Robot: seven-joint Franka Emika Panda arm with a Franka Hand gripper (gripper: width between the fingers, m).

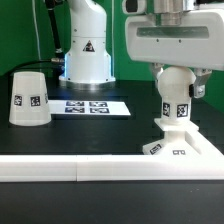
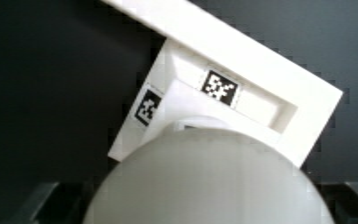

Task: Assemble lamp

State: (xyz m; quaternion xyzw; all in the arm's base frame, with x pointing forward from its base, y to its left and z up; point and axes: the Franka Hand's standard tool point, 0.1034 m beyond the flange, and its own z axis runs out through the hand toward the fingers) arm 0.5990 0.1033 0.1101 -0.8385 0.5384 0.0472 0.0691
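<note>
One shade (image 1: 30,98) apart | bulb (image 1: 176,96) on base (image 1: 180,142) | fingers (image 2: 345,195) closed

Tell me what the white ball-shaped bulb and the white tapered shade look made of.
White ball-shaped bulb: likely moulded plastic, smooth and faintly glossy, with soft highlights in the wrist view. White tapered shade: apparently the same opaque matte plastic, evenly white, carrying stuck-on black-and-white markers.

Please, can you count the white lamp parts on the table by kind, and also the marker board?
Lamp shade: 1
Lamp bulb: 1
Lamp base: 1
Marker board: 1
Total: 4
</note>
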